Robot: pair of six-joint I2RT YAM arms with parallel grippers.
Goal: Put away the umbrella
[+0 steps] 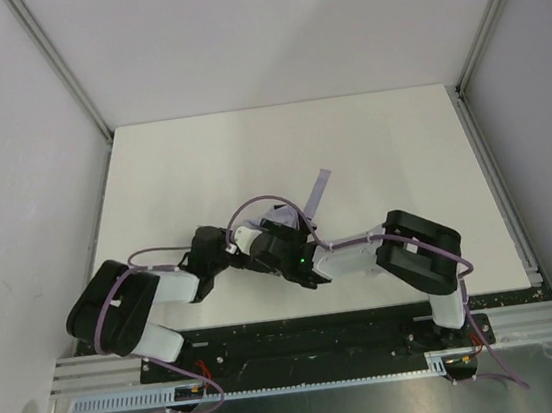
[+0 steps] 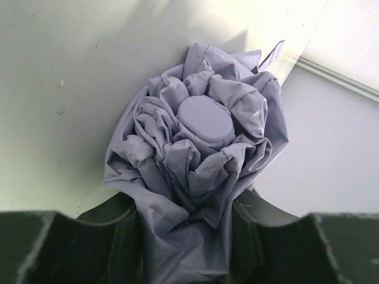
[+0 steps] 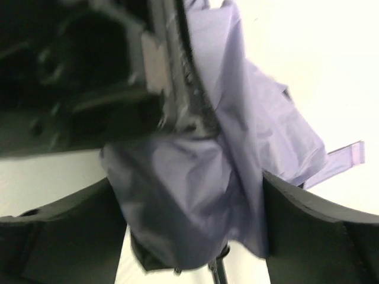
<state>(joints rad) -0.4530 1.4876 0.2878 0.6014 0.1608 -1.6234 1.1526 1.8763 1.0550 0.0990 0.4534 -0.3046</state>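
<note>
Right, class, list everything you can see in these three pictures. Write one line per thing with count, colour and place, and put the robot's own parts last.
umbrella: one, pale lavender, folded and bunched, between both grippers over the table's near middle.
strap: one, lavender, sticking out of the umbrella toward the far side.
table: one, white, under the arms.
walls: pale grey, on the left, right and far sides.
cables: purple, running along both arms.
left gripper: one, black, closed on the umbrella's fabric.
right gripper: one, black, fingers wide apart either side of the fabric; grip unclear.
</note>
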